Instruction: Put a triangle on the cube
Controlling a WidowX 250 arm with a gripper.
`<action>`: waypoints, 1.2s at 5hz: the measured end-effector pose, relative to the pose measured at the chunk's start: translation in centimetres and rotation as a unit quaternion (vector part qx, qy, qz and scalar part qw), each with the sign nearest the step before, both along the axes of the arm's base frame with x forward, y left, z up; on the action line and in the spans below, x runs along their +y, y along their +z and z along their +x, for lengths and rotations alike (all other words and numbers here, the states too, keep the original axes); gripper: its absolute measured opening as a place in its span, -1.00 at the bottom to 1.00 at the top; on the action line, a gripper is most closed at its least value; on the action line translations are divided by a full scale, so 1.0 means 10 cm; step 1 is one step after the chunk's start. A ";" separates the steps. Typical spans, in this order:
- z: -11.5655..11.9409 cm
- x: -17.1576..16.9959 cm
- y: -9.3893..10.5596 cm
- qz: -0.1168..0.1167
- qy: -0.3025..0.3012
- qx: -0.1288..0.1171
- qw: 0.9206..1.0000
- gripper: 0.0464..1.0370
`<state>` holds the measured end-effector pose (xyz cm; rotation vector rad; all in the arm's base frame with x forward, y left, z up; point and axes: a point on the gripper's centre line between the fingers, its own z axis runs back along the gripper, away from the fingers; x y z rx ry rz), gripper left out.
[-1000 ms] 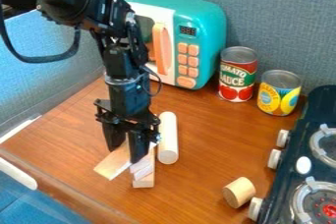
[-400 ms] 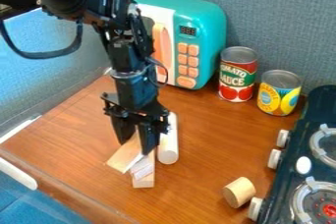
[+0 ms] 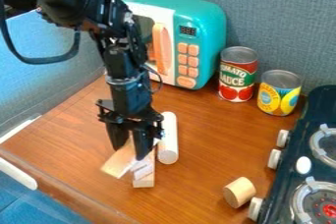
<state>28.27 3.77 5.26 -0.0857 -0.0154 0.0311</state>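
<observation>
The black gripper (image 3: 129, 153) hangs over the left-centre of the wooden counter, its fingers on either side of a light wooden piece (image 3: 118, 163), which appears to be the triangle. The piece is tilted, its lower end sticking out at the front left and its upper part hidden by the fingers. Just right of it, a pale wooden block (image 3: 144, 175), perhaps the cube, rests on the counter, partly covered by the right finger. Whether the held piece touches this block, I cannot tell.
A pale cylinder (image 3: 168, 139) lies right beside the block. A short wooden cylinder (image 3: 238, 192) is at the front right, near the toy stove (image 3: 283, 169). Behind stand a teal toy microwave (image 3: 209, 36), a red can (image 3: 238, 74) and a yellow can (image 3: 279, 93).
My gripper and the light wooden piece shifted right together, then came part of the way back left. The pale block and the cylinders have stayed where they were.
</observation>
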 end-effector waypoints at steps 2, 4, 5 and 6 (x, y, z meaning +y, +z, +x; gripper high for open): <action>-0.01 0.01 -0.01 0.004 -0.006 0.012 1.000 0.76; -0.01 -0.09 0.12 -0.002 -0.025 -0.004 1.000 0.93; -0.01 -0.22 0.54 0.022 -0.078 -0.062 0.995 0.93; -0.07 -0.43 1.04 0.058 -0.137 -0.138 0.979 0.93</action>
